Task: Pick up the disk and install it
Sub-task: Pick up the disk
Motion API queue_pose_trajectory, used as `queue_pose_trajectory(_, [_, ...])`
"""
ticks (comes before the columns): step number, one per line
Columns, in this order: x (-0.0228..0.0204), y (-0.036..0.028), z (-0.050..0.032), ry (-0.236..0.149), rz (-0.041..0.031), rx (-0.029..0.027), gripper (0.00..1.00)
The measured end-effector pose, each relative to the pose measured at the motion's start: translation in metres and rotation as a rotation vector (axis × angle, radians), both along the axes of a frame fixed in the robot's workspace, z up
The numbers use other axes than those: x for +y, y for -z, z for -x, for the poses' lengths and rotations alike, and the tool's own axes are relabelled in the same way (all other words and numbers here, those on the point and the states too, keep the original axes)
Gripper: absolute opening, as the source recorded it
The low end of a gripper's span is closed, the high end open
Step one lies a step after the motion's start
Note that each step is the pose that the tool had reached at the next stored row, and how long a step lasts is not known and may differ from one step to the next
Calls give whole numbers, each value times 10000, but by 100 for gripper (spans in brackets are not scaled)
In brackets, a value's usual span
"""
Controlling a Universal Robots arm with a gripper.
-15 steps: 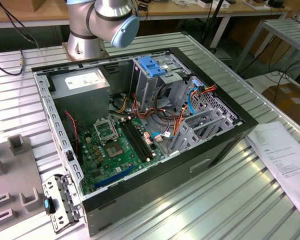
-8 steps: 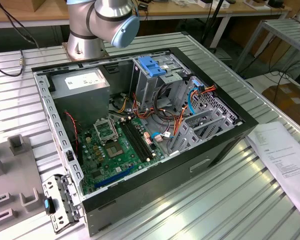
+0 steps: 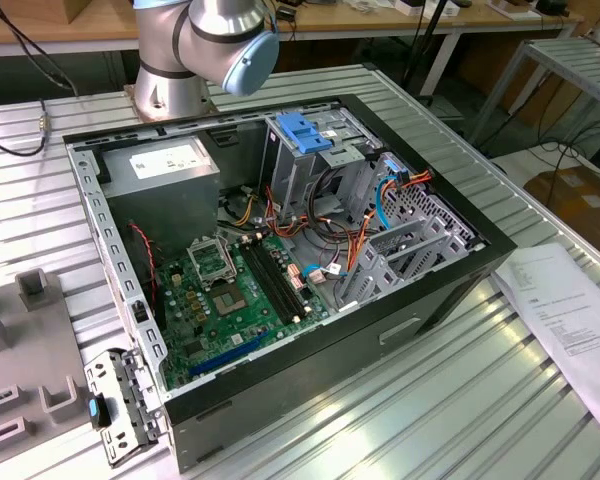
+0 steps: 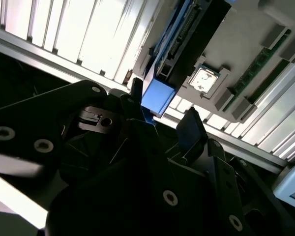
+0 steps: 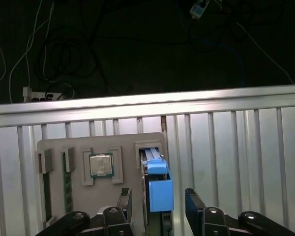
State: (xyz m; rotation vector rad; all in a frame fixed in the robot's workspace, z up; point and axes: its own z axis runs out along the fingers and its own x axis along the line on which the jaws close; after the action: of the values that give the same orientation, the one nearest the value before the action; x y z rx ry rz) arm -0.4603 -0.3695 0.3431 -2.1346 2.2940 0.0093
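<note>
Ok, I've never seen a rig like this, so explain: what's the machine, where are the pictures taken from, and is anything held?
It is one robot arm standing on a slatted metal table. The exterior view, taken from off the arm, shows an open computer case on that table and a sheet of paper at that view's right. Both wrist views come from cameras riding on the arm, looking past its two black fingers. The fingers are open, one either side of the disk, a drive with a bright blue frame that stands in a grey tray beside a computer chip. Nothing is held yet.
</note>
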Motion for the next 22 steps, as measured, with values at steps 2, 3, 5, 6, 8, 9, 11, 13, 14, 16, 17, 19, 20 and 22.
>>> queue_pose_trajectory(2, [0, 50, 0, -43, -1, -7, 55])
queue_pose_trajectory(3, [0, 67, 0, -48, 0, -7, 55])
queue_pose_trajectory(5, [0, 108, 0, -61, 0, -9, 55])
queue_pose_trajectory(6, [0, 127, 0, -66, 0, -10, 55])
queue_pose_trajectory(8, [0, 170, 0, -73, 0, -12, 55])
queue_pose_trajectory(9, [0, 188, 0, -78, 0, -12, 55])
queue_pose_trajectory(11, [0, 259, 0, -105, 0, -11, 55])
queue_pose_trajectory(13, [0, 299, 0, -136, 0, -22, 55])
queue_pose_trajectory(14, [0, 328, 3, -160, 0, -30, 55])
queue_pose_trajectory(16, [0, 354, 8, -195, 0, -48, 55])
queue_pose_trajectory(17, [0, 364, 8, -203, 0, -59, 55])
queue_pose_trajectory(19, [0, 370, 9, -205, 2, -64, 55])
queue_pose_trajectory(20, [1, 373, 10, -205, 2, -66, 55])
queue_pose_trajectory(22, [7, 382, 10, -205, 0, -69, 55])
